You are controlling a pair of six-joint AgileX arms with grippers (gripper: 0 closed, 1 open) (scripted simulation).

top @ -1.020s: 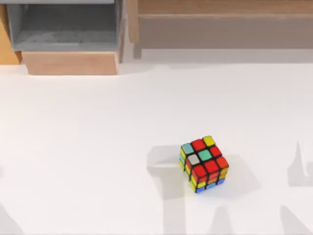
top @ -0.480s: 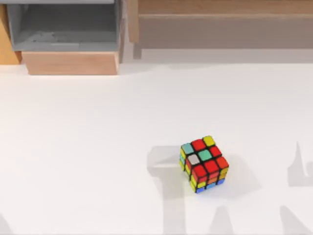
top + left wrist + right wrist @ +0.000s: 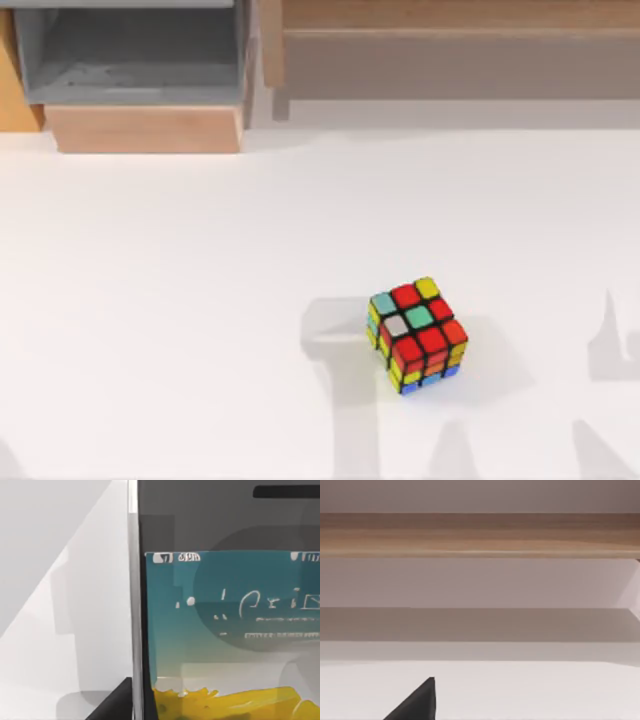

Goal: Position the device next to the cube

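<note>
The cube (image 3: 416, 334), scrambled and mostly red on top, rests on the white table right of centre in the top view. In the left wrist view the device (image 3: 225, 630) is very close, with its dark face, silver rim and lit teal and yellow screen. A black part of my left gripper (image 3: 112, 702) lies right against that rim. White table shows beside the device. A black tip of my right gripper (image 3: 417, 702) hangs over bare table in the right wrist view, facing the wooden shelf.
A grey open drawer unit with a wooden front (image 3: 140, 80) stands at the back left. A long wooden shelf (image 3: 460, 45) runs along the back right. Arm shadows fall on the table near the cube and along the front edge.
The faint shadow at the top view's lower left corner has shrunk towards the edge. The cube has not moved.
</note>
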